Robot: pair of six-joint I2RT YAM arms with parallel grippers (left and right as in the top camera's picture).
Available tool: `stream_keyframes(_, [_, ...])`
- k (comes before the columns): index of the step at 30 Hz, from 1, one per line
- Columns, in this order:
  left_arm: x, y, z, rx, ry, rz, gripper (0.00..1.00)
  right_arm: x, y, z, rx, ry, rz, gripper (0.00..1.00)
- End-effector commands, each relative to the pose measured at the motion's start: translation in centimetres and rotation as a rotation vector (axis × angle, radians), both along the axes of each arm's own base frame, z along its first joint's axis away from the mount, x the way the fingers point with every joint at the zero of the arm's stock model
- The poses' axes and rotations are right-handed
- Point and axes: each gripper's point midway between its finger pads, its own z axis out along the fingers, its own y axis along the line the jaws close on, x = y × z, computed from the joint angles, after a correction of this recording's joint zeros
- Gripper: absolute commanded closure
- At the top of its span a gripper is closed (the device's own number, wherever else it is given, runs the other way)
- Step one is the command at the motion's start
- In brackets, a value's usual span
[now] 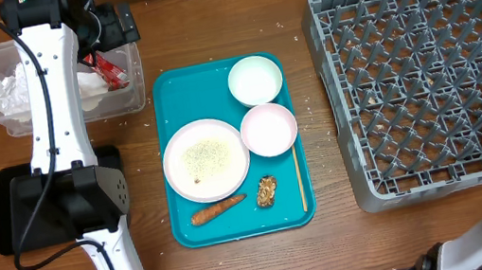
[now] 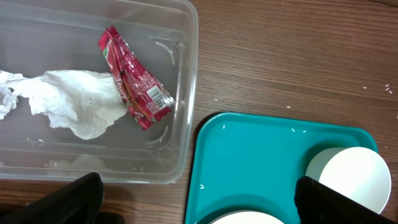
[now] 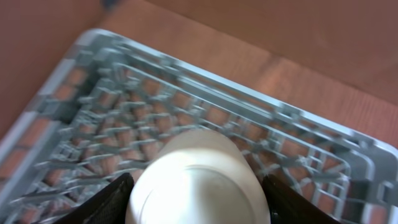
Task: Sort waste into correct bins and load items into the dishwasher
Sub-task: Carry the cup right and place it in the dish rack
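Hovering over the grey rack (image 3: 112,106), right gripper (image 3: 198,193) is apparently clamping a white cup (image 3: 199,158); view blurred. Left gripper (image 2: 199,204) is hanging, jaws wide apart, by the clear tub (image 2: 188,93), wrapper (image 2: 134,78) lying inside beside napkin (image 2: 74,106).

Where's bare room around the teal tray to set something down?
Bare wood strip between the teal tray and the dish rack; the tray's top-left corner, above the plate, is bare too. Crowded: its right side and bottom, with the green-rimmed bowl, white bowl, chopstick, carrot and brown lump.
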Motion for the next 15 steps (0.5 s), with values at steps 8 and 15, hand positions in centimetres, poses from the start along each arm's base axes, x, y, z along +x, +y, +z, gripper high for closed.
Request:
stream_keyframes(8, [0.2, -0.3, 0.4, -0.001, -0.015, 0.003, 0.00, -0.5, -2.5, -4.9, 0.201, 0.012, 0.002, 0.16])
stream_keyframes(15, [0.2, -0.3, 0.4, -0.001, -0.015, 0.003, 0.00, -0.4, -0.6, -5.5, 0.249, 0.042, 0.038, 0.02])
